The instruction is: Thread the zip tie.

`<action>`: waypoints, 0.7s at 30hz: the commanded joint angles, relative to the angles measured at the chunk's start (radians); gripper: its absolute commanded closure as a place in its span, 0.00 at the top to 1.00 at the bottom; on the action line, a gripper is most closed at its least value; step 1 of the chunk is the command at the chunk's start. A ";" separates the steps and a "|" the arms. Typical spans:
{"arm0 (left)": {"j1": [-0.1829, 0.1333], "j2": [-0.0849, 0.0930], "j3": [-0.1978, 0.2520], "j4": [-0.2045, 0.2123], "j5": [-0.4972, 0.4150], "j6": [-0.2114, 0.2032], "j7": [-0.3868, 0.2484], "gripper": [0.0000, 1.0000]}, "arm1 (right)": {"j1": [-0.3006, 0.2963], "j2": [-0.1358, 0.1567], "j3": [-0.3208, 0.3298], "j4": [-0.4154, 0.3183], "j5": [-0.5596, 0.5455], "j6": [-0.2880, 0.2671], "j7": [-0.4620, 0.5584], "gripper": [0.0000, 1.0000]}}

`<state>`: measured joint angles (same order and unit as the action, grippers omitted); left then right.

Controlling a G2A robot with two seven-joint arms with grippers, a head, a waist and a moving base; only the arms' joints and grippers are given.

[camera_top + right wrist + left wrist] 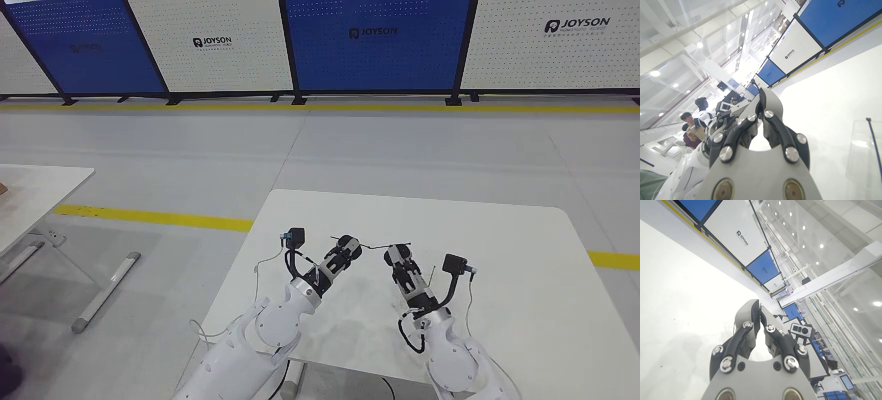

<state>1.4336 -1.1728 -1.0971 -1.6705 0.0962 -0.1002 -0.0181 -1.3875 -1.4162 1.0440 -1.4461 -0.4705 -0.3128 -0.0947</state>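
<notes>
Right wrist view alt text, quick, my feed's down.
The right gripper is shut on a thin black zip tie, whose end pokes out past the fingertips, over a white table. A clear container on the table has another black tie in or behind it.

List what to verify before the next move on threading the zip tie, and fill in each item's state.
1. Right tool shut on the zip tie: ok, a black end sticks out past its tips.
2. Left tool shut: ok.
3. Left tool actually gripping the tie: cannot tell; no strap is clear between its fingers.
4. Tie spanning between the two tools: ok; the top view shows a thin dark line there.
5. Tip already through the head: cannot tell, too small.
6. Clear container with a spare tie apart from the right tool: ok.
</notes>
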 commanded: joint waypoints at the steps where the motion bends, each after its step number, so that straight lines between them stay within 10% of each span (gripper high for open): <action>1: 0.000 0.000 0.000 0.000 0.000 0.000 0.000 0.00 | 0.001 -0.001 0.000 0.002 0.000 0.000 0.000 0.00; 21: 0.000 0.000 0.000 0.000 0.000 0.000 0.000 0.00 | 0.006 -0.008 -0.001 0.012 -0.001 -0.002 -0.015 0.00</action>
<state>1.4336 -1.1728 -1.0971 -1.6705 0.0962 -0.1002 -0.0181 -1.3830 -1.4237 1.0433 -1.4365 -0.4719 -0.3154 -0.1087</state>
